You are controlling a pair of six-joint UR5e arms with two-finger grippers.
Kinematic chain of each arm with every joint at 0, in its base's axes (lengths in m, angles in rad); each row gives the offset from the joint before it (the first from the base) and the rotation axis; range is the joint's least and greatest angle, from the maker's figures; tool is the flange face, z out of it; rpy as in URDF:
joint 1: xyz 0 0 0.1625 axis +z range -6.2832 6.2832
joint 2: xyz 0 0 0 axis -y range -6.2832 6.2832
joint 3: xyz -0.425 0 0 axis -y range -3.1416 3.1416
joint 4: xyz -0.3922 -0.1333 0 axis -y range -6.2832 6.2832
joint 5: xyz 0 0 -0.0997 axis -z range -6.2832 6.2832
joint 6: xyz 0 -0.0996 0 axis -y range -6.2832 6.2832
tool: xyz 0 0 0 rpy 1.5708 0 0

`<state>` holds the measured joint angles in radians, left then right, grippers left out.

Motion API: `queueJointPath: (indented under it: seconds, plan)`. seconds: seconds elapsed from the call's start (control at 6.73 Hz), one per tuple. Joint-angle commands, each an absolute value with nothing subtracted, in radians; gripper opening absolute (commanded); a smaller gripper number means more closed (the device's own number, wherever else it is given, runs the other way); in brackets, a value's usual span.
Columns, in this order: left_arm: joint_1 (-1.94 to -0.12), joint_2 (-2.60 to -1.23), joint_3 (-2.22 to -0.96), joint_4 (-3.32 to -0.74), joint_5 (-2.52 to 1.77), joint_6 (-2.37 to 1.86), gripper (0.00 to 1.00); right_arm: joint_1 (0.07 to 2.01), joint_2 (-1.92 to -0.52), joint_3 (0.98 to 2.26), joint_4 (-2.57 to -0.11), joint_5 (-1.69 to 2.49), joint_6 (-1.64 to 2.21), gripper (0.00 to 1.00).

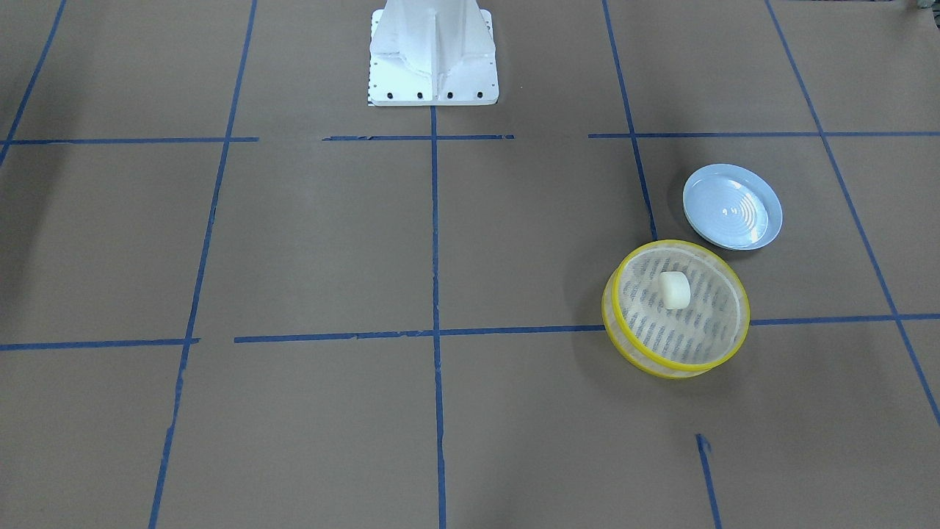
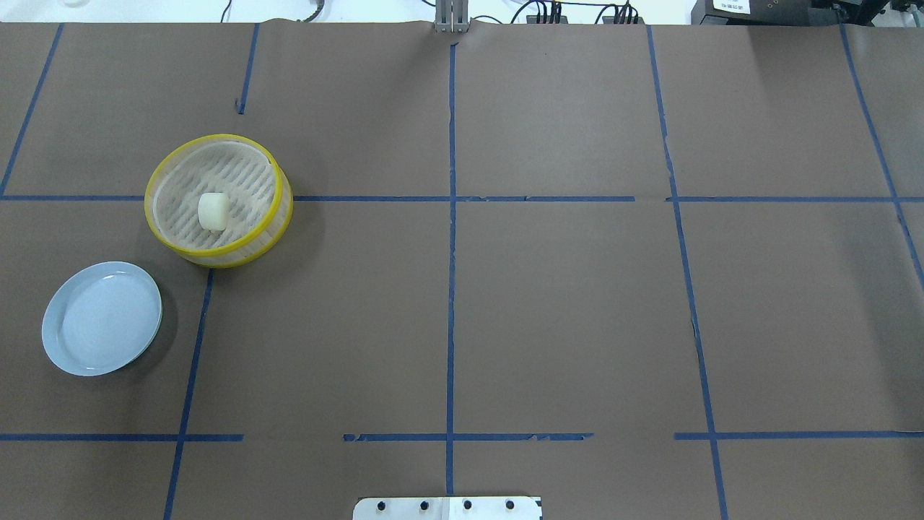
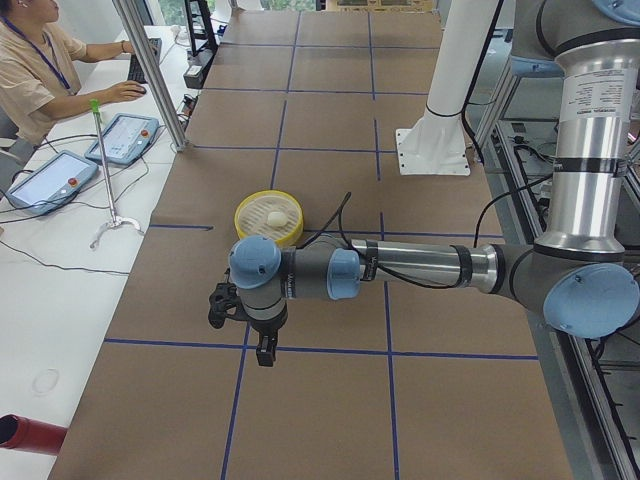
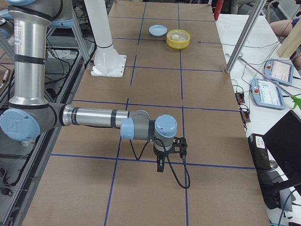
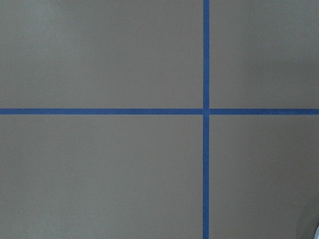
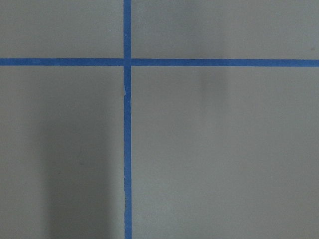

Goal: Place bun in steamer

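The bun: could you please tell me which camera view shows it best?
The overhead exterior view: the bun lies unobstructed inside the steamer. The front-facing view shows it nearly as well; both side views show it tiny and distant; the wrist views miss it.

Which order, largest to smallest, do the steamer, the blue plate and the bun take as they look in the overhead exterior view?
1. steamer: largest, somewhat wider than the plate.
2. blue plate: second.
3. bun: by far the smallest, lying inside the steamer.
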<state>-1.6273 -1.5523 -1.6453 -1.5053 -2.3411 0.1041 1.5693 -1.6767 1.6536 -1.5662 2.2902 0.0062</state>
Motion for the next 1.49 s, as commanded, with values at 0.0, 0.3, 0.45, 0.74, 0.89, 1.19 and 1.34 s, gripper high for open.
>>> queueJointPath:
  seconds: [0.0, 0.3, 0.45, 0.74, 0.89, 1.19, 1.34]
  plan:
    - [-1.628, -1.516, -1.695, -1.506, -2.332, 0.126, 1.0, 1.569, -1.677, 1.654, -1.566, 2.29, 0.006, 1.0]
    - [-1.629, -1.509, -1.712, -1.497, -2.332, 0.127, 1.0, 1.569, -1.677, 1.654, -1.566, 2.29, 0.006, 1.0]
    - [-1.629, -1.509, -1.707, -1.493, -2.332, 0.129, 1.0, 1.569, -1.677, 1.654, -1.566, 2.29, 0.006, 1.0]
    - [-1.629, -1.511, -1.713, -1.493, -2.342, 0.136, 1.0, 1.569, -1.677, 1.654, -1.566, 2.29, 0.006, 1.0]
    - [-1.631, -1.514, -1.712, -1.465, -2.35, 0.138, 1.0, 1.569, -1.677, 1.654, -1.566, 2.29, 0.006, 1.0]
    - [-1.629, -1.529, -1.698, -1.414, -2.385, 0.141, 1.0, 1.569, -1.677, 1.654, -1.566, 2.29, 0.006, 1.0]
    - [-1.625, -1.529, -1.695, -1.395, -2.381, 0.141, 1.0, 1.569, -1.677, 1.654, -1.566, 2.29, 0.006, 1.0]
